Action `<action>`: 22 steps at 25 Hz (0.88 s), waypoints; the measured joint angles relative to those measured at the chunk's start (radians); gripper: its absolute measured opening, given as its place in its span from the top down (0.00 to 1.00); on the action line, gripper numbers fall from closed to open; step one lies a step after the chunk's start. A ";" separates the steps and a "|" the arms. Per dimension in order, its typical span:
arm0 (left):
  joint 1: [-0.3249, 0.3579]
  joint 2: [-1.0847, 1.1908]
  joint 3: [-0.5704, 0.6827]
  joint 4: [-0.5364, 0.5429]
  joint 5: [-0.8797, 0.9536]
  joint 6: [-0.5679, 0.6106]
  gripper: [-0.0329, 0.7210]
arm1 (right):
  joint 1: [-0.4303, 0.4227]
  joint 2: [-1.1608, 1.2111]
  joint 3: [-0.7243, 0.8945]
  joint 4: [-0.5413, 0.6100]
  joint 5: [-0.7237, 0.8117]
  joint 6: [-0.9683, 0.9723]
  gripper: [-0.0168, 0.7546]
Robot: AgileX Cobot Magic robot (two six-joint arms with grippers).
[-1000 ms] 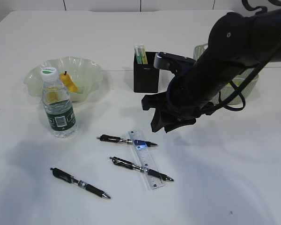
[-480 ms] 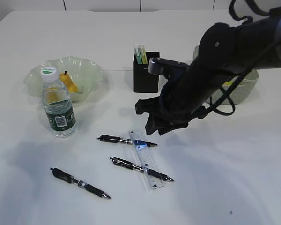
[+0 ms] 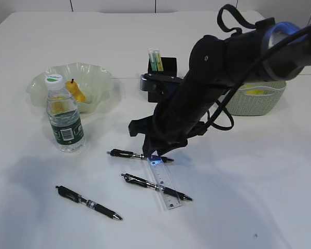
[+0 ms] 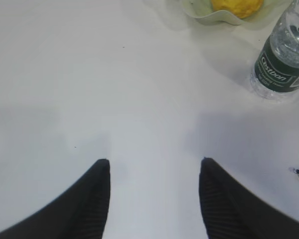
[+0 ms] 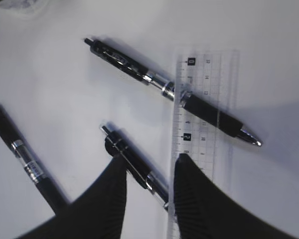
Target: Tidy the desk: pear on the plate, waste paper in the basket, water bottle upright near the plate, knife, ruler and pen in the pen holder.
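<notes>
My right gripper (image 3: 153,148) (image 5: 150,158) is open above the pens, its fingers on either side of the middle black pen (image 5: 132,159) (image 3: 155,187). A second black pen (image 5: 169,89) (image 3: 140,155) lies across the top end of the clear ruler (image 5: 204,99) (image 3: 163,179). A third pen (image 3: 88,202) (image 5: 25,159) lies to the left. The pear (image 3: 75,91) sits in the green plate (image 3: 101,78). The water bottle (image 3: 65,116) stands upright beside it. My left gripper (image 4: 154,162) is open over bare table and is not in the exterior view. No knife shows.
The black pen holder (image 3: 160,85) with light green sticks in it stands behind my right arm. The green basket (image 3: 259,101), with something yellow inside, is at the right. The left wrist view shows the bottle (image 4: 284,64) and plate (image 4: 209,15) at its top right.
My right arm has swung left and down from near the basket to over the pens and ruler. The pens, ruler, bottle and pear have not moved.
</notes>
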 joint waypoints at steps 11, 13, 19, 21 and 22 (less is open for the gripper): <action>0.000 0.000 0.000 0.000 0.000 0.000 0.42 | 0.000 0.015 -0.002 -0.085 0.020 0.102 0.50; 0.000 0.000 0.000 0.000 0.000 0.000 0.42 | 0.000 0.015 -0.002 -0.085 0.022 0.104 0.45; 0.000 0.000 0.000 0.000 0.000 0.000 0.42 | 0.000 0.015 -0.004 -0.072 0.049 0.110 0.43; 0.000 0.000 0.000 0.000 0.000 0.000 0.42 | 0.000 0.015 -0.004 -0.072 0.067 0.110 0.42; 0.000 0.000 0.000 0.000 0.002 0.000 0.42 | 0.000 0.015 -0.004 -0.070 0.069 0.110 0.42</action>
